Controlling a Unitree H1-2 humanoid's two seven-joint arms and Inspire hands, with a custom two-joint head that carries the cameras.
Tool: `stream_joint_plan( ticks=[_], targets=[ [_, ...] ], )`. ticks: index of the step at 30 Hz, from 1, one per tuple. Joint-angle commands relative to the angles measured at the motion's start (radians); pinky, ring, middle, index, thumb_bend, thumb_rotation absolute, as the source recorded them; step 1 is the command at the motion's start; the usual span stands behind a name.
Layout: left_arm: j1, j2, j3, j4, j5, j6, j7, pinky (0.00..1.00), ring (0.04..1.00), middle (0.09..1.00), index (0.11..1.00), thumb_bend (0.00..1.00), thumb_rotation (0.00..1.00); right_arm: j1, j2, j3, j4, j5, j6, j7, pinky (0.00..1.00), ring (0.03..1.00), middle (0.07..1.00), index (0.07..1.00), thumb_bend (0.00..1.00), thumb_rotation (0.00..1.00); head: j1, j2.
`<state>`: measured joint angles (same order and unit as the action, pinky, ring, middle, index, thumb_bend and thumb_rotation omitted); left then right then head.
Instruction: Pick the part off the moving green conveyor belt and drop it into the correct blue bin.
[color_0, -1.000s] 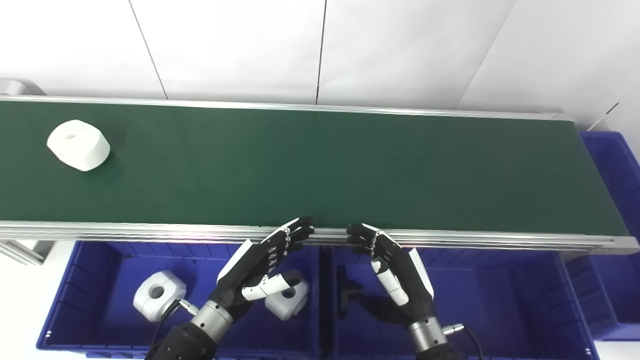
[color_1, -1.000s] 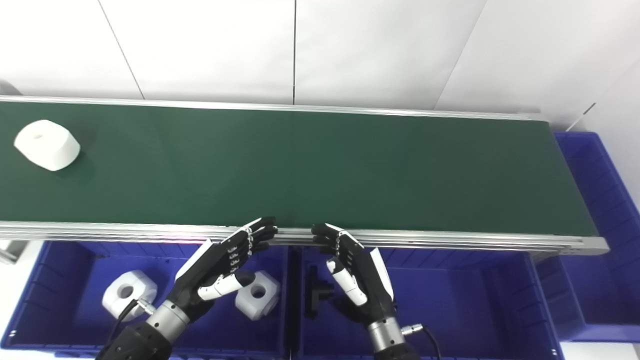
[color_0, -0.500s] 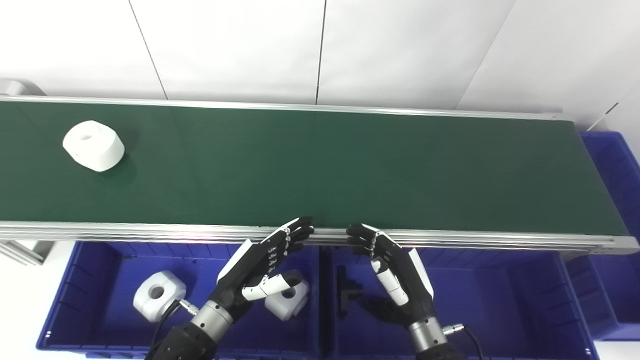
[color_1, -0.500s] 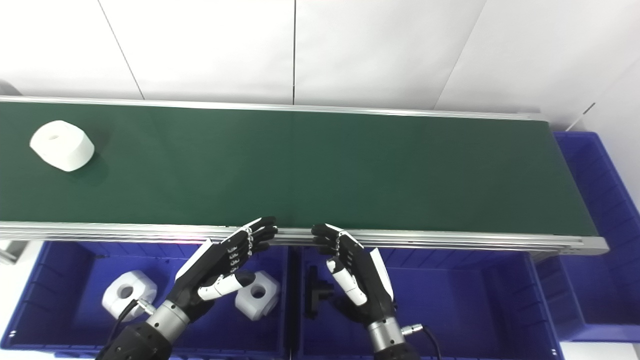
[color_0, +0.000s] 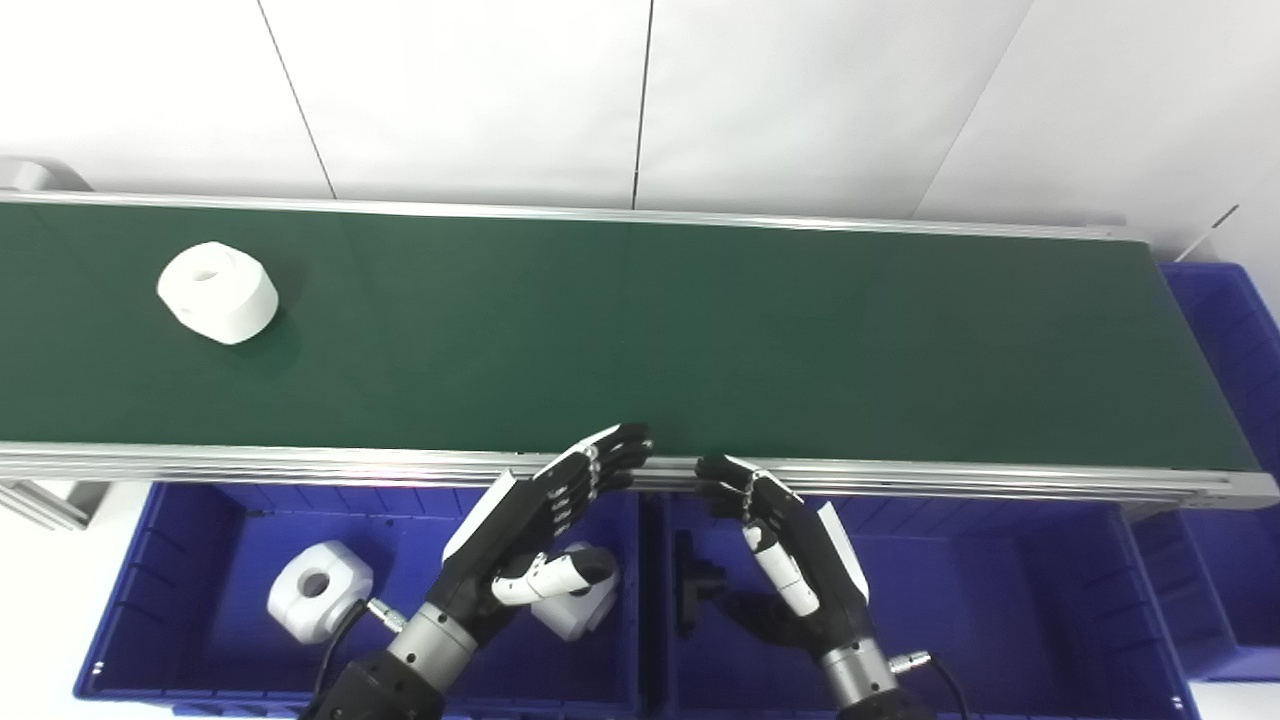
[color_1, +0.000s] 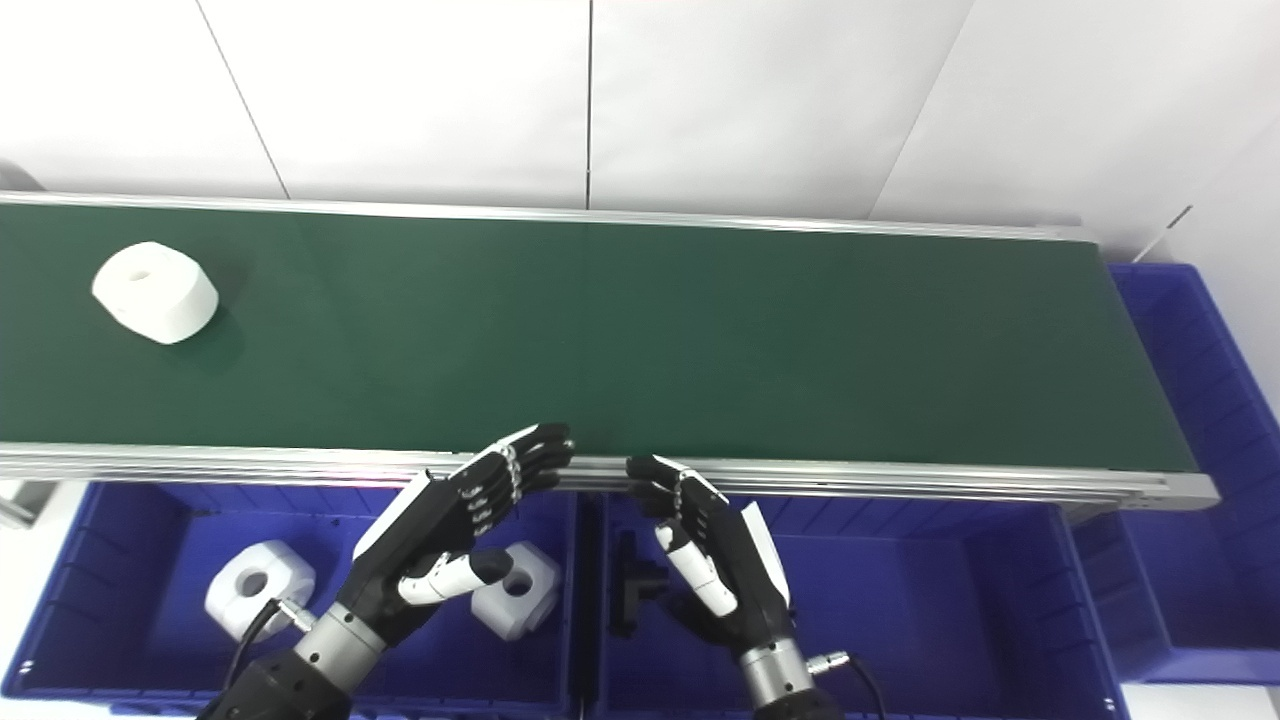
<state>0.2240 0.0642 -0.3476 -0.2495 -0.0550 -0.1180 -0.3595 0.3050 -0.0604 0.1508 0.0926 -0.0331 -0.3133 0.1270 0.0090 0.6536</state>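
A white rounded part with a centre hole (color_0: 217, 292) lies on the far left of the green conveyor belt (color_0: 700, 340). My left hand (color_0: 535, 525) hovers open over the left blue bin (color_0: 150, 580), fingertips at the belt's near rail. My right hand (color_0: 785, 545) hovers open over the middle blue bin (color_0: 1000, 590), fingertips also at the rail. Both hands hold nothing and are far to the right of the part.
The left bin holds two white parts (color_0: 318, 588) (color_0: 575, 605), the second partly hidden by my left hand. A black part (color_0: 698, 590) lies in the middle bin. Another blue bin (color_0: 1235, 330) stands at the belt's right end. A white wall is behind.
The white part has ridden the belt to the right. My left hand has shifted a little forward and to the right; the right hand has barely moved.
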Motion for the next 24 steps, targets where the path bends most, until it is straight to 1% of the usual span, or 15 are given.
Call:
stream_joint_plan(
  ticks=[1, 3, 5, 6, 7, 9, 11, 12, 13, 15, 17, 18, 19, 20, 24],
  targets=[
    [-0.057, -0.018, 0.013, -0.126, 0.015, -0.037, 0.025, 0.86, 0.888, 0.880, 0.855, 0.85, 0.61, -0.018, -0.007, -0.003, 0.006, 0.033, -0.074, 0.018, 0.73, 0.781, 0.803, 0.780, 0.76, 0.88, 0.004, -0.003],
    [-0.091, -0.021, 0.037, -0.175, 0.031, -0.028, 0.043, 0.84, 0.889, 0.888, 0.858, 0.87, 0.61, -0.025, -0.012, -0.005, 0.025, 0.031, -0.078, 0.019, 0.73, 0.780, 0.801, 0.780, 0.78, 0.89, 0.017, -0.013],
    [-0.133, -0.010, 0.067, -0.185, 0.069, -0.048, 0.057, 0.83, 0.894, 0.901, 0.864, 0.87, 0.61, -0.032, -0.015, -0.005, 0.044, 0.031, -0.090, 0.022, 0.71, 0.784, 0.801, 0.785, 0.78, 0.89, 0.036, -0.025],
    [-0.161, 0.003, 0.088, -0.184, 0.103, -0.049, 0.066, 0.82, 0.895, 0.905, 0.865, 0.86, 0.62, -0.037, -0.017, -0.005, 0.056, 0.032, -0.100, 0.024, 0.71, 0.785, 0.802, 0.786, 0.78, 0.89, 0.056, -0.037],
    [-0.180, 0.011, 0.102, -0.183, 0.126, -0.049, 0.072, 0.84, 0.905, 0.910, 0.866, 0.87, 0.61, -0.039, -0.017, -0.006, 0.064, 0.033, -0.107, 0.024, 0.71, 0.785, 0.804, 0.788, 0.78, 0.89, 0.056, -0.037],
    [-0.222, 0.028, 0.136, -0.177, 0.195, -0.046, 0.091, 0.85, 0.911, 0.913, 0.864, 0.87, 0.61, -0.046, -0.018, -0.007, 0.084, 0.039, -0.121, 0.028, 0.71, 0.779, 0.805, 0.789, 0.78, 0.89, 0.074, -0.055],
    [-0.274, 0.048, 0.176, -0.161, 0.264, -0.038, 0.118, 0.84, 0.899, 0.902, 0.856, 0.85, 0.57, -0.052, -0.018, -0.011, 0.111, 0.048, -0.142, 0.031, 0.73, 0.778, 0.797, 0.781, 0.76, 0.88, 0.086, -0.073],
    [-0.293, 0.056, 0.191, -0.154, 0.290, -0.032, 0.126, 0.83, 0.895, 0.899, 0.854, 0.83, 0.56, -0.054, -0.018, -0.013, 0.120, 0.051, -0.149, 0.031, 0.73, 0.776, 0.793, 0.777, 0.76, 0.88, 0.086, -0.073],
    [-0.318, 0.074, 0.206, -0.145, 0.346, -0.029, 0.136, 0.83, 0.894, 0.899, 0.854, 0.83, 0.56, -0.057, -0.018, -0.015, 0.130, 0.052, -0.153, 0.031, 0.73, 0.775, 0.792, 0.777, 0.76, 0.88, 0.098, -0.084],
    [-0.356, 0.105, 0.227, -0.127, 0.433, -0.018, 0.147, 0.81, 0.888, 0.900, 0.861, 0.80, 0.57, -0.061, -0.019, -0.019, 0.142, 0.055, -0.156, 0.033, 0.74, 0.777, 0.791, 0.774, 0.77, 0.89, 0.114, -0.091],
    [-0.391, 0.134, 0.242, -0.109, 0.501, 0.015, 0.147, 0.80, 0.891, 0.902, 0.865, 0.80, 0.52, -0.065, -0.019, -0.023, 0.152, 0.060, -0.156, 0.035, 0.74, 0.776, 0.789, 0.770, 0.77, 0.89, 0.138, -0.096],
    [-0.404, 0.144, 0.247, -0.102, 0.526, 0.033, 0.145, 0.81, 0.900, 0.912, 0.871, 0.82, 0.50, -0.066, -0.019, -0.024, 0.155, 0.062, -0.156, 0.035, 0.73, 0.772, 0.785, 0.769, 0.77, 0.89, 0.138, -0.096],
    [-0.424, 0.160, 0.253, -0.084, 0.554, 0.045, 0.147, 0.81, 0.902, 0.914, 0.873, 0.82, 0.49, -0.067, -0.020, -0.026, 0.159, 0.062, -0.156, 0.037, 0.73, 0.771, 0.784, 0.769, 0.77, 0.89, 0.160, -0.103],
    [-0.437, 0.170, 0.255, -0.071, 0.573, 0.053, 0.150, 0.79, 0.904, 0.915, 0.869, 0.84, 0.47, -0.069, -0.021, -0.028, 0.162, 0.063, -0.156, 0.039, 0.73, 0.771, 0.784, 0.771, 0.77, 0.88, 0.163, -0.103],
    [-0.520, 0.246, 0.251, 0.020, 0.700, 0.073, 0.149, 0.79, 0.921, 0.929, 0.876, 0.89, 0.44, -0.075, -0.032, -0.034, 0.173, 0.055, -0.156, 0.043, 0.73, 0.773, 0.787, 0.776, 0.78, 0.91, 0.201, -0.116]
  ],
)
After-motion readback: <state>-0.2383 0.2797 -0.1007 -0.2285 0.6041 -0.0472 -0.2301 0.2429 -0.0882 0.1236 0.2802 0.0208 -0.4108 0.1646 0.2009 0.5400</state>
